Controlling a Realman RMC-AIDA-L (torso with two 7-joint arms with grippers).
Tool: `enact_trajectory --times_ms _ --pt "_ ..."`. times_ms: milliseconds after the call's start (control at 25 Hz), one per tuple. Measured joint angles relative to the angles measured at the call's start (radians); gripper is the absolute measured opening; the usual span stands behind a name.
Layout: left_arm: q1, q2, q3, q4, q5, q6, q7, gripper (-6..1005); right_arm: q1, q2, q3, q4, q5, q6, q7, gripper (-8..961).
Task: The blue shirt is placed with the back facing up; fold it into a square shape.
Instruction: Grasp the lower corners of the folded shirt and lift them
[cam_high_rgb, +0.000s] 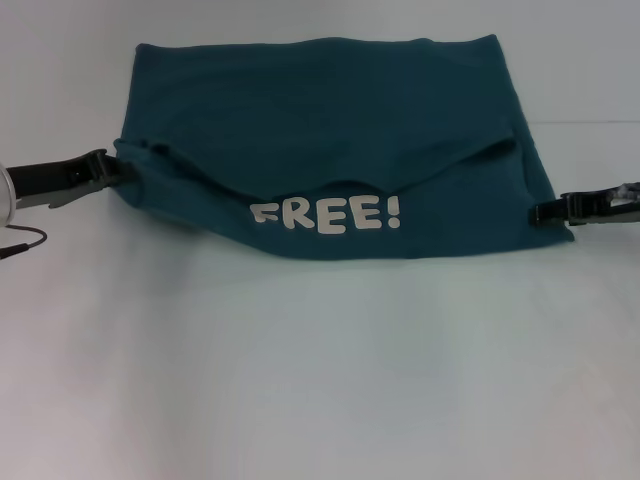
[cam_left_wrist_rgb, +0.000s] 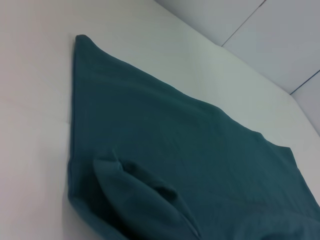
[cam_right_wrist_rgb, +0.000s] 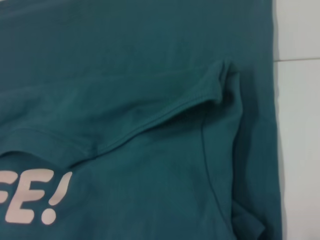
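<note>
The blue shirt (cam_high_rgb: 330, 120) lies spread on the white table, dark teal, with a near layer showing white "FREE!" lettering (cam_high_rgb: 326, 215) and a plain flap draped over it. My left gripper (cam_high_rgb: 122, 171) is at the shirt's left edge, its fingers pinched together on bunched cloth (cam_left_wrist_rgb: 135, 200). My right gripper (cam_high_rgb: 538, 211) is at the shirt's right edge, level with the lettering, fingers still mostly open. In the right wrist view the shirt (cam_right_wrist_rgb: 150, 60) shows a raised hem fold (cam_right_wrist_rgb: 210, 95) and part of the lettering (cam_right_wrist_rgb: 35, 197).
The white table (cam_high_rgb: 320, 380) stretches wide and bare in front of the shirt. A thin dark cable (cam_high_rgb: 25, 242) hangs by my left arm at the far left. A pale wall rises behind the table.
</note>
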Motion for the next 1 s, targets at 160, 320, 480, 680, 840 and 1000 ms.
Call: enact_trajectory --times_ms 160,320,480,680,840,1000 --pt "0.002 -0.001 0.0 -0.001 0.0 0.0 0.0 17 0.01 0.003 -0.029 0.035 -0.001 0.036 0.001 665" --pt "0.003 -0.001 0.0 -0.001 -0.002 0.0 -0.001 17 0.019 0.003 -0.053 0.059 -0.001 0.062 0.008 663" --pt "0.003 -0.001 0.0 -0.001 -0.004 0.0 -0.002 16 0.021 0.002 -0.057 0.055 -0.001 0.066 0.013 661" --pt "0.002 -0.004 -0.001 -0.001 -0.004 0.0 -0.002 17 0.022 0.002 -0.058 0.051 -0.001 0.066 0.009 390" --pt "0.002 -0.004 -0.003 -0.001 -0.002 0.0 -0.002 17 0.02 -0.001 -0.059 0.047 -0.001 0.065 0.012 204" --pt "0.0 -0.004 -0.003 -0.001 -0.002 -0.001 -0.002 16 0.021 -0.003 -0.059 0.052 -0.001 0.066 0.011 143"
